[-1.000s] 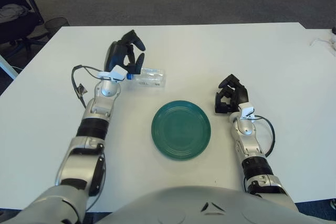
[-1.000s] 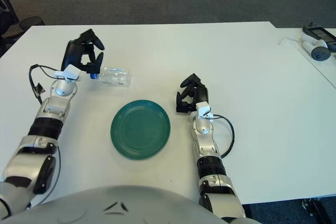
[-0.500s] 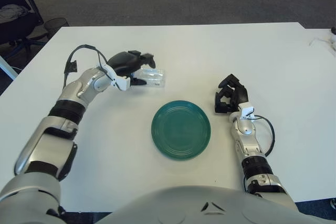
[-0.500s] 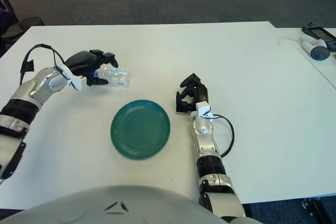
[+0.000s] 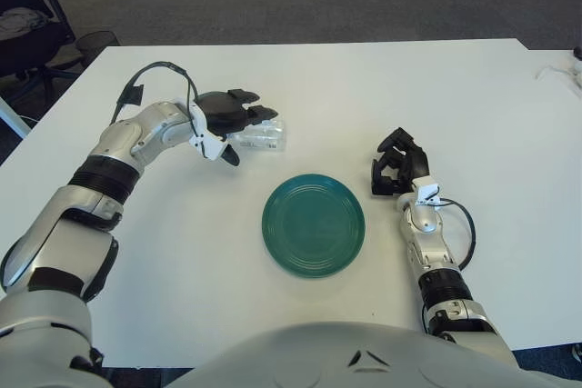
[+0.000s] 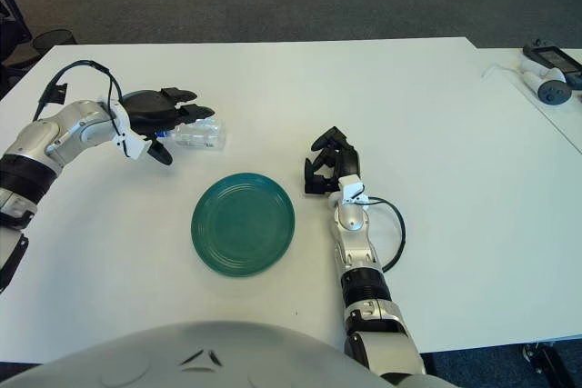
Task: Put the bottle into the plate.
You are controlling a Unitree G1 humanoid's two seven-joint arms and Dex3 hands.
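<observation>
A clear plastic bottle [image 5: 264,138] with a blue cap lies on its side on the white table [image 5: 364,88], behind and left of the green plate [image 5: 314,227]. My left hand [image 5: 247,134] is at the bottle's cap end, palm down. Its fingers [image 5: 245,114] stretch over the top of the bottle and its thumb [image 5: 232,156] points down on the near side; the hand is open, not clasped. The cap is hidden behind the hand. The plate holds nothing. My right hand [image 6: 327,165] shows to the right of the plate with its fingers curled, holding nothing.
At the far right of the table lie a small grey device [image 6: 551,89] with a white cable and a black object [image 6: 549,54]. A dark office chair [image 5: 27,29] stands beyond the table's back left corner.
My left forearm has swung out to the left over the table, and the hand has turned palm down with fingers spread over the bottle. The bottle, plate and right hand have not moved.
</observation>
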